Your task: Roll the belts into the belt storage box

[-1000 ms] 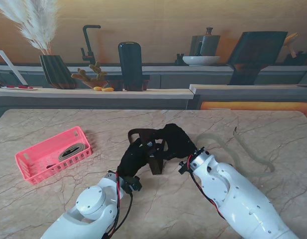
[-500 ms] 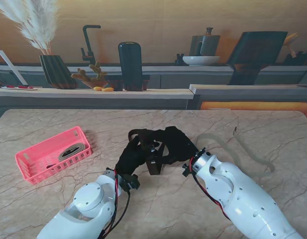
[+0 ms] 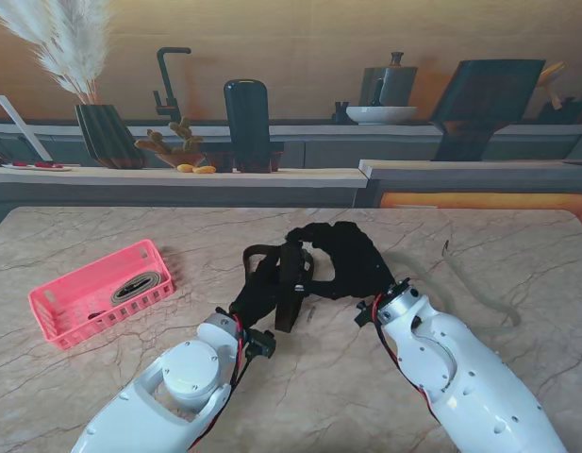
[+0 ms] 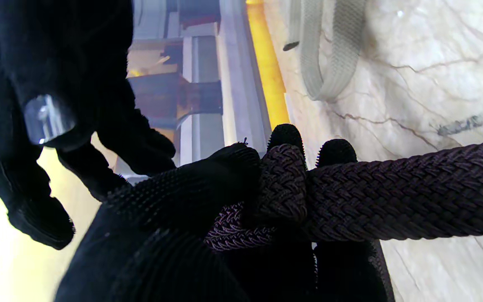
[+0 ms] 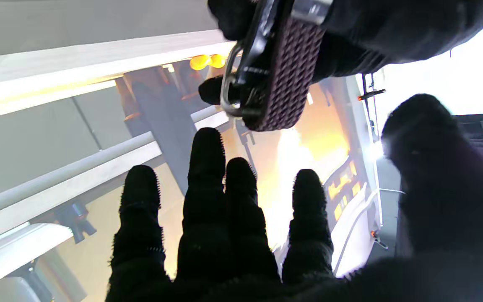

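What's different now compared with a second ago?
The right hand has lifted away, farther from me, fingers spread, no longer on the dark belt. The left hand keeps its grip, and the belt end now hangs from it. The pink box and grey belt have not moved.

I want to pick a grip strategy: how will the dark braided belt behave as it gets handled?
Probably floppy: the dark braided woven belt folds tightly where the left robot hand bunches it. Its coarse weave likely resists slipping on the gloves. The metal buckle end is held at the left hand's fingers, so it may not swing much.
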`<state>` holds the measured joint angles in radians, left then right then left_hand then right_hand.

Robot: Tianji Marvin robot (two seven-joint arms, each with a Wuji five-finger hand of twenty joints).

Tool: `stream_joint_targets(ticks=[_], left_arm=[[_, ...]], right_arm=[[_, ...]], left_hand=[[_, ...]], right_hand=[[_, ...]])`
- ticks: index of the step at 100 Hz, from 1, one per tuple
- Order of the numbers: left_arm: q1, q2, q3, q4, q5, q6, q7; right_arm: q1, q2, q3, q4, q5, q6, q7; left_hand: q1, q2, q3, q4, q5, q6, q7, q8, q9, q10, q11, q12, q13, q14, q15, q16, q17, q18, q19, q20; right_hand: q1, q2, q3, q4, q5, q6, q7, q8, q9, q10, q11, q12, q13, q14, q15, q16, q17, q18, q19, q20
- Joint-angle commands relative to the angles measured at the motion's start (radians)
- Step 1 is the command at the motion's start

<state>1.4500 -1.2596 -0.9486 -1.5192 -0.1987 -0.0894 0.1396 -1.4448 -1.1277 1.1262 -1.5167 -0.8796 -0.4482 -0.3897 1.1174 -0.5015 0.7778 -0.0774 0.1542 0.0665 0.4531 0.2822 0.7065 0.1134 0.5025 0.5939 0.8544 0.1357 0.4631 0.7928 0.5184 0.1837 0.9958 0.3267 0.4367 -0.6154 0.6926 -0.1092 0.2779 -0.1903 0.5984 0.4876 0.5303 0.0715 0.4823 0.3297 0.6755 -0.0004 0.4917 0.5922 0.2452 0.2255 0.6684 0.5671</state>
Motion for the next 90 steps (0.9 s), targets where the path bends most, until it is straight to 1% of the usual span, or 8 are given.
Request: stream_joint_targets(ticks=[1, 15, 22, 39, 50, 65, 78, 90], left_arm=[[-0.004, 0.002, 0.009, 0.008, 0.031, -0.013, 0.000], [-0.012, 0.007, 0.021, 0.020, 0.086, -0.029, 0.002], [-0.015, 0.008, 0.026, 0.024, 0.107, -0.038, 0.007], [-0.019, 0.015, 0.033, 0.029, 0.147, -0.060, 0.004], [-0.021, 0.018, 0.038, 0.032, 0.172, -0.075, 0.006], [-0.021, 0.021, 0.040, 0.032, 0.182, -0.083, 0.001], [-0.023, 0.023, 0.040, 0.034, 0.182, -0.086, -0.008], [-0.025, 0.025, 0.041, 0.035, 0.181, -0.084, -0.016]], right_arm=[[-0.011, 0.003, 0.010, -0.015, 0.029, 0.022, 0.030], [-0.024, 0.004, 0.015, -0.023, 0.057, 0.107, 0.072], [-0.030, 0.001, 0.015, -0.027, 0.094, 0.147, 0.101], [-0.038, -0.002, 0.018, -0.031, 0.192, 0.203, 0.178], [-0.038, -0.001, 0.021, -0.038, 0.309, 0.227, 0.274], [-0.015, -0.002, 0.008, -0.016, 0.481, 0.222, 0.377], [0.006, -0.001, -0.009, 0.001, 0.569, 0.217, 0.429], [0.022, -0.001, -0.022, 0.010, 0.621, 0.213, 0.458]], left_hand=[[0.059, 0.040, 0.033, -0.009, -0.003, -0.081, -0.112, -0.058, 0.024, -0.036, 0.022, -0.010, 0.034, -0.019, 0.023, -0.006, 0.009, 0.005, 0.051, -0.025], [0.056, 0.042, 0.024, -0.004, 0.000, -0.195, -0.290, -0.153, 0.017, -0.025, 0.007, -0.054, 0.034, -0.015, 0.017, -0.023, 0.011, 0.002, 0.055, -0.041], [0.054, 0.037, 0.028, -0.004, 0.003, -0.287, -0.376, -0.200, 0.018, -0.022, 0.014, -0.074, 0.037, -0.014, 0.019, -0.027, 0.012, 0.003, 0.061, -0.049], [0.050, 0.035, 0.030, -0.002, 0.006, -0.386, -0.401, -0.212, 0.021, -0.016, 0.008, -0.094, 0.040, -0.013, 0.012, -0.043, 0.017, 0.001, 0.064, -0.060], [0.046, 0.033, 0.031, -0.001, 0.010, -0.409, -0.437, -0.231, 0.022, -0.013, 0.006, -0.115, 0.044, -0.015, 0.012, -0.058, 0.020, 0.000, 0.071, -0.073], [0.045, 0.031, 0.028, 0.002, 0.013, -0.400, -0.446, -0.236, 0.025, -0.010, 0.008, -0.118, 0.045, -0.012, 0.010, -0.065, 0.024, -0.003, 0.070, -0.080], [0.044, 0.033, 0.027, 0.002, 0.014, -0.398, -0.445, -0.235, 0.024, -0.011, 0.010, -0.117, 0.043, -0.012, 0.009, -0.069, 0.024, -0.003, 0.070, -0.083], [0.044, 0.033, 0.026, 0.002, 0.014, -0.396, -0.444, -0.234, 0.020, -0.009, 0.009, -0.115, 0.043, -0.011, 0.015, -0.066, 0.022, 0.000, 0.072, -0.082]], right_hand=[[-0.035, 0.016, -0.026, 0.043, 0.008, 0.084, -0.029, -0.002, -0.039, 0.024, 0.024, 0.025, -0.009, -0.008, 0.043, 0.032, 0.013, -0.019, 0.023, 0.029], [-0.046, 0.022, -0.030, 0.046, 0.068, 0.156, -0.069, 0.022, -0.038, 0.053, 0.085, 0.067, -0.008, 0.000, 0.142, 0.085, 0.027, -0.018, 0.054, 0.044], [-0.046, 0.018, -0.035, 0.046, 0.095, 0.173, -0.085, 0.038, -0.025, 0.066, 0.117, 0.091, -0.006, 0.013, 0.201, 0.118, 0.030, -0.016, 0.073, 0.052], [-0.045, 0.014, -0.040, 0.047, 0.131, 0.148, -0.096, 0.052, 0.006, 0.063, 0.149, 0.119, -0.006, 0.025, 0.258, 0.153, 0.029, -0.014, 0.094, 0.064], [-0.036, 0.007, -0.043, 0.044, 0.153, 0.132, -0.100, 0.055, 0.032, 0.055, 0.152, 0.129, -0.012, 0.036, 0.253, 0.156, 0.011, -0.009, 0.086, 0.064], [0.005, -0.003, -0.033, 0.037, 0.197, 0.106, -0.107, 0.058, 0.060, 0.041, 0.128, 0.146, -0.021, 0.036, 0.233, 0.162, 0.000, -0.011, 0.065, 0.076], [0.040, -0.012, 0.036, 0.029, 0.232, 0.100, -0.095, 0.068, 0.104, 0.031, 0.149, 0.188, 0.011, 0.025, 0.267, 0.203, 0.023, -0.022, 0.068, 0.112], [0.073, 0.007, 0.094, 0.019, 0.266, 0.076, -0.066, 0.079, 0.160, 0.014, 0.232, 0.248, 0.061, 0.007, 0.377, 0.276, 0.054, -0.030, 0.090, 0.148]])
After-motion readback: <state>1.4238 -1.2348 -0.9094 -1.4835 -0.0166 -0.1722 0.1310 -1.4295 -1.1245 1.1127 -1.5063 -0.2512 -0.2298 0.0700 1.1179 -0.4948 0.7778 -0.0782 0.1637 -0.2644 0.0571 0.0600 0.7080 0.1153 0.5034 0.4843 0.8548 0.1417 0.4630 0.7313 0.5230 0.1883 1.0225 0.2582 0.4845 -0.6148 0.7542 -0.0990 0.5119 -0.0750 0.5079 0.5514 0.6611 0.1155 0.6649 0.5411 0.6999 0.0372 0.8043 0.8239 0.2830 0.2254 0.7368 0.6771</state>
